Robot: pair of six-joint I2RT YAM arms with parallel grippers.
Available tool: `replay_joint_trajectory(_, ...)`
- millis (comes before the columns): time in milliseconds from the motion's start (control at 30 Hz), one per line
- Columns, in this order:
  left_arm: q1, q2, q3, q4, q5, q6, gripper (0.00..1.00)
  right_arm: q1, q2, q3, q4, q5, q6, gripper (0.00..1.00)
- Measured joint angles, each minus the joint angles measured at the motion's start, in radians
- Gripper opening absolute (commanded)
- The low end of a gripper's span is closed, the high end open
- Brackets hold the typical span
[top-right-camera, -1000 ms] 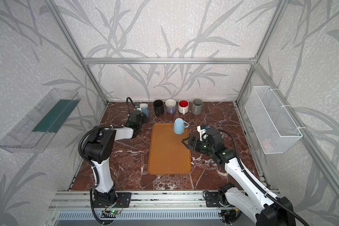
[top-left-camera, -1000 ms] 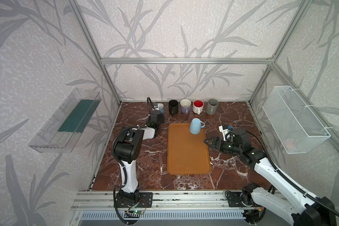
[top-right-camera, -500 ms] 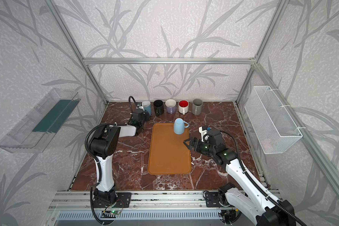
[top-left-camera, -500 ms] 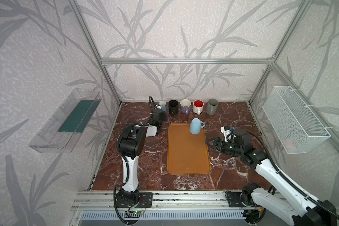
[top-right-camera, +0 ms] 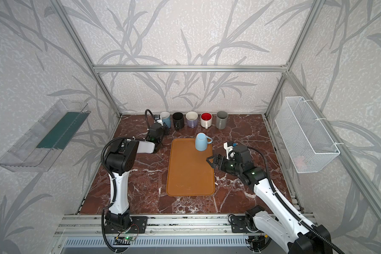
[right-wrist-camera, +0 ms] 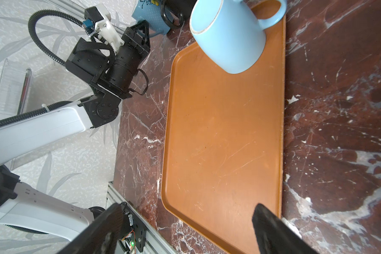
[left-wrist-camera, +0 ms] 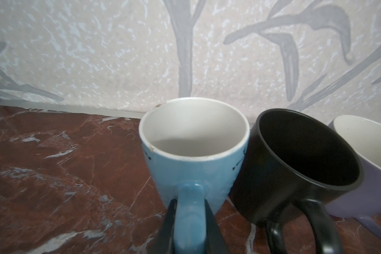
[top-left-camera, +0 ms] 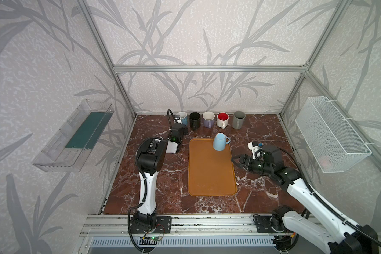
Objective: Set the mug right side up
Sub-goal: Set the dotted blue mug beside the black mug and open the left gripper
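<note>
Light-blue mug (top-left-camera: 220, 142) stands mouth-down on the far end of the orange tray (top-left-camera: 209, 180), handle pointing right.
Right hand (top-left-camera: 234, 159) hangs low over the desk (top-left-camera: 163, 176) at the tray's right edge, its fingers spread wide and empty, nearer than the mug and apart from it. Left hand (left-wrist-camera: 190, 211) is clamped on the handle of a darker blue mug (left-wrist-camera: 194, 154), which stands upright at the left end of the back row, just beside a black mug (left-wrist-camera: 295, 167).
</note>
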Motion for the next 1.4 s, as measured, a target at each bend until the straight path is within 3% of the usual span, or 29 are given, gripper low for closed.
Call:
replay_joint_trajectory(300,0.0,0.003,-0.007,0.106,0.015,0.001,0.36,0.0,-0.001,0.0,-0.005,0.002,0.0,0.93)
replay_joint_trajectory(967,0.0,-0.049,-0.127,0.187,0.021,-0.007,0.44,-0.004,-0.002,0.003,-0.023,0.001,-0.034,0.93)
replay_joint_trajectory(1400,-0.003,-0.237,-0.217,0.178,0.054,-0.018,0.45,-0.005,0.008,0.077,-0.113,0.043,-0.198,0.93)
